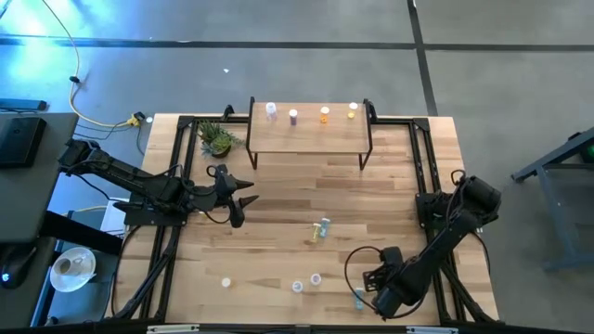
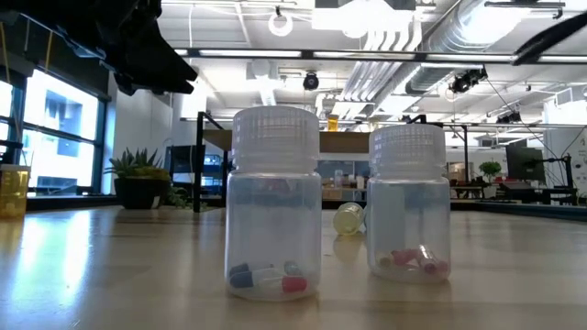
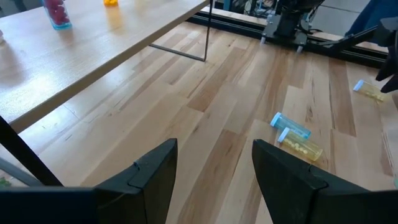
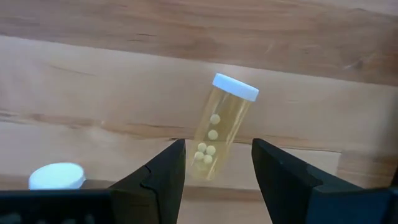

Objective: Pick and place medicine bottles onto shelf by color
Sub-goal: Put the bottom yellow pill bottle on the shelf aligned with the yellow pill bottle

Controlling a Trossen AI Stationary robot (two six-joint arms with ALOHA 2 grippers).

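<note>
The shelf [image 1: 308,137] stands at the table's far edge with several small bottles on its top, among them a pink one [image 3: 56,12] and an orange one [image 1: 325,113]. My left gripper [image 1: 247,200] is open and empty in front of the shelf's left end. A blue bottle [image 3: 291,127] and a yellow bottle [image 3: 303,147] lie side by side at mid-table. My right gripper [image 1: 368,281] is open near the table's near edge, pointing down. A yellow bottle with a white cap [image 4: 219,129] lies on its side below it, its bottom end between the fingers [image 4: 217,163]. I see no touch.
Two clear bottles [image 2: 273,213] [image 2: 410,206] with capsules stand near the table's near edge, and a white cap [image 4: 56,176] shows beside my right gripper. Another bottle [image 1: 225,281] stands at the near left. A small green plant [image 1: 217,139] stands left of the shelf.
</note>
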